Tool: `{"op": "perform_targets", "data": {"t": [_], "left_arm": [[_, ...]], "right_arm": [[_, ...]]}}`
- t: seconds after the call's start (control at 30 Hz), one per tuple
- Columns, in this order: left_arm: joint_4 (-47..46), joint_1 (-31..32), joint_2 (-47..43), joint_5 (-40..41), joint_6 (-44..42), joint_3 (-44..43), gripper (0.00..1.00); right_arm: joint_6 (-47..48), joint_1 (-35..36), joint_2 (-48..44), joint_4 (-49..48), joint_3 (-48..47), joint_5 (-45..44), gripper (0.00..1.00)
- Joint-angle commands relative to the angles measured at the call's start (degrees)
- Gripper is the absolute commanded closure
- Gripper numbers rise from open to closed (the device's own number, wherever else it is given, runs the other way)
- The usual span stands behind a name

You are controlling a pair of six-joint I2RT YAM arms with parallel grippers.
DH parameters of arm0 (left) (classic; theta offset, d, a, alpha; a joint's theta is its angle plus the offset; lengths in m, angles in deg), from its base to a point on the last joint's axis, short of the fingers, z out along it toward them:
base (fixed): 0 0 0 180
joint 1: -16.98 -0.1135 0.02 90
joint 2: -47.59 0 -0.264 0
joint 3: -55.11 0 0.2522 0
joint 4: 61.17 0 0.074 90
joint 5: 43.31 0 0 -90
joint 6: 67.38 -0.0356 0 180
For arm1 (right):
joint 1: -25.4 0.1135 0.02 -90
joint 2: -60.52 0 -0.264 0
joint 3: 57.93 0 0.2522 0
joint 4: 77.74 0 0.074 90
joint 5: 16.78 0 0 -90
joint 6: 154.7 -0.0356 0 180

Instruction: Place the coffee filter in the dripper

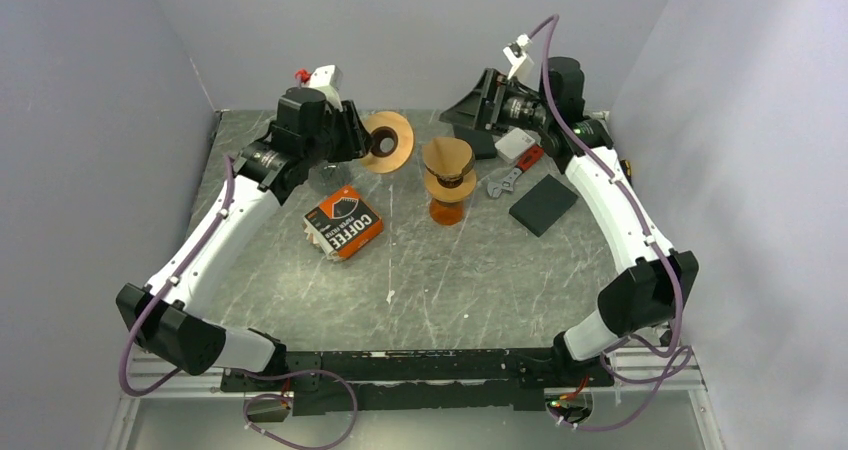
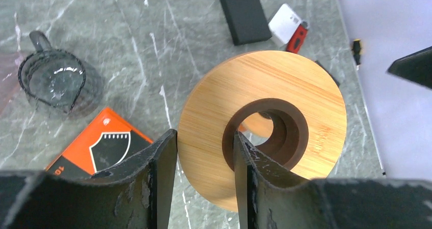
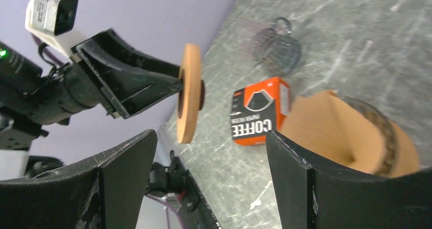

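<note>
Top external view: the coffee filter [image 1: 448,157], judged light, limp and crushable, is seen seated in the dripper [image 1: 447,211] mid-desk [image 1: 450,290], best pinched at its rim, while the left pincer [image 2: 206,158] is clamped on a wooden ring [image 2: 285,81] and the right pincer [image 3: 209,155] is spread empty.

Marbled grey tabletop [image 1: 450,280]. Orange box [image 1: 343,222] lettered COFFEE lies flat at 9 o'clock of centre. Clear glass jug [image 2: 51,79] stands near it. Black flat slab [image 1: 543,204] at 3 o'clock. Small wrench [image 1: 505,181] at the slab's 10. White item [image 1: 513,145] at its 11.
</note>
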Motion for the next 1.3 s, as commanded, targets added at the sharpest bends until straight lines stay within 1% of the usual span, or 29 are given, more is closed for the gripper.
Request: {"op": "perform_targets", "data": {"t": [0.0, 0.1, 0.2, 0.37, 0.47, 0.53, 0.6, 0.63, 0.67, 0.7, 0.77, 0.8, 0.9, 0.97, 1.03, 1.13, 1.27], "left_arm": [[-3.1, -0.2, -0.5, -3.0, -1.3, -4.3, 0.55], [-2.7, -0.2, 0.0, -3.7, -1.1, -5.8, 0.55], [-3.3, -0.2, -0.1, -4.5, -0.5, -5.4, 0.55], [-4.9, -0.2, -0.9, -5.4, 0.6, -3.9, 0.56], [-3.7, -0.2, -0.4, -6.1, 0.1, -4.9, 0.55], [-3.5, -0.2, -0.3, -6.2, 0.1, -4.8, 0.55], [-4.0, -0.2, -0.6, -6.2, 0.2, -4.0, 0.54], [-4.0, -0.2, -0.7, -6.1, 0.2, -3.8, 0.52], [-3.8, -0.2, -0.7, -6.2, 0.1, -3.9, 0.48], [-3.5, -0.2, -0.6, -6.4, -0.1, -4.1, 0.41], [-2.6, -0.2, -0.5, -7.2, -0.7, -4.9, 0.27], [-2.4, -0.2, -0.5, -7.7, -0.9, -5.1, 0.23], [-3.1, -0.3, -0.7, -9.8, -1.0, -5.1, 0.16], [-3.6, -1.1, -0.4, -13.0, -0.4, -5.4, 0.13], [-3.9, -2.9, 0.1, -17.9, 1.3, -5.9, 0.12], [-6.1, -8.2, 0.5, -29.8, 6.4, -5.1, 0.12], [-18.9, -13.7, -0.7, -42.2, 14.6, 2.0, 0.14]], "right_arm": [[-3.6, 2.4, 1.2, -3.2, -3.6, 5.4, 0.18], [-6.6, 4.8, 2.5, -6.2, -3.1, 7.0, 0.22], [-7.8, 7.1, 3.8, -7.2, -2.9, 7.4, 0.26], [-12.3, 8.7, 5.5, -12.2, -1.4, 9.0, 0.38], [-13.1, 9.6, 7.2, -12.9, -2.7, 10.1, 0.48], [-13.7, 10.1, 7.9, -13.7, -2.9, 10.7, 0.6], [-13.9, 10.2, 8.6, -14.0, -2.9, 10.7, 0.79], [-13.6, 10.1, 8.6, -13.7, -2.8, 10.3, 0.86], [-13.0, 10.1, 8.6, -13.1, -2.8, 10.0, 0.94], [-12.1, 10.1, 8.6, -12.0, -2.9, 9.6, 1.0], [-10.4, 9.7, 8.5, -10.3, -3.3, 8.8, 1.0], [-9.4, 9.4, 8.4, -9.3, -3.4, 8.5, 1.0], [-7.9, 7.5, 7.7, -8.3, -3.1, 8.2, 1.0], [-7.9, 5.9, 6.6, -9.5, -2.0, 8.8, 1.0], [-8.1, 4.2, 5.4, -10.5, -1.2, 9.4, 1.0], [-7.7, 2.2, 4.0, -11.1, -0.6, 11.4, 1.0], [-8.5, 1.3, 3.1, -12.7, 0.6, 13.7, 1.0]]}}
